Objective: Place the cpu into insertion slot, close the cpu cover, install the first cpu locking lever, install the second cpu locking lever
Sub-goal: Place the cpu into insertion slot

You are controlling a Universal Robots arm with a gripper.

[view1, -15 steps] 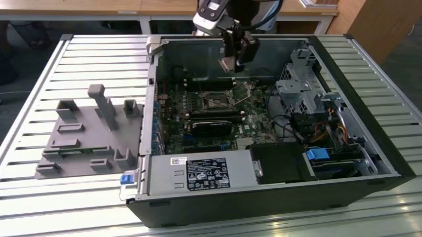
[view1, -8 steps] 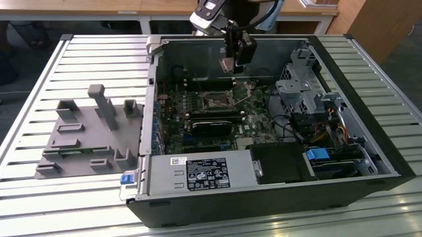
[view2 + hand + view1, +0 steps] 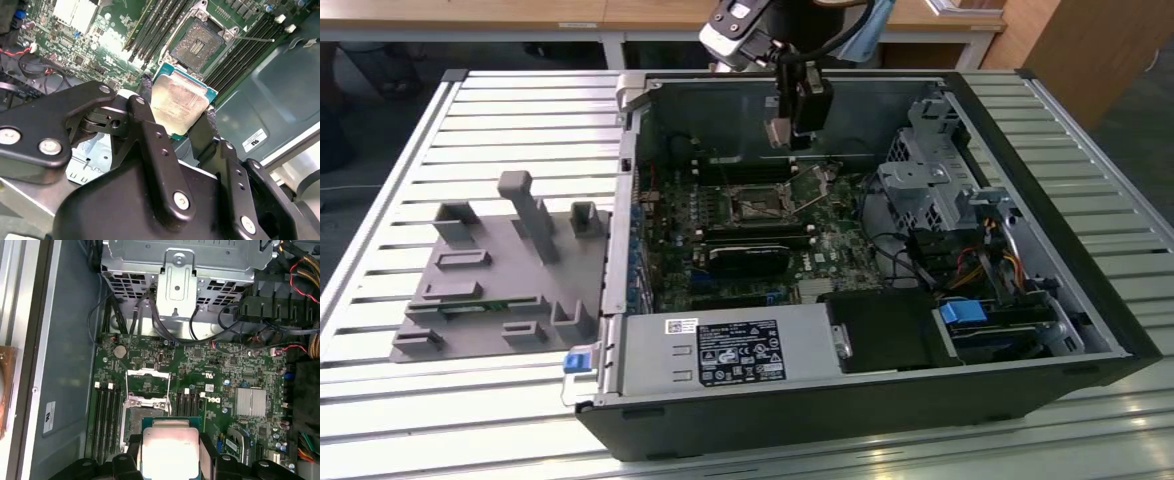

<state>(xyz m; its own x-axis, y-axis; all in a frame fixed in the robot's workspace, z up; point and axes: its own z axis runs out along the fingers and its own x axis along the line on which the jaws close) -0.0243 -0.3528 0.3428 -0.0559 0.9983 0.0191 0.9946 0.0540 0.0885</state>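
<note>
While a grey fixture [image 3: 487,265] lies by the exterior view's left edge of the slatted table [image 3: 400,400], the insertion slot [image 3: 197,45] stands uncovered in the motherboard [image 3: 200,365]. The gripper [image 3: 177,102] pinches the cpu [image 3: 182,107] above the board, near the slot, apart.

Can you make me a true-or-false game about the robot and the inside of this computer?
1. The small flat square silver-beige chip is pinched between the robot's black fingers. True.
2. The chip already sits in the square black socket. False: the socket is empty, and the chip is held above the green circuit board.
3. The black computer case has its side closed. False: it lies open, showing the board inside.
4. A grey plastic holder sits on the slatted metal table, on the exterior view's left of the case. True.
</note>
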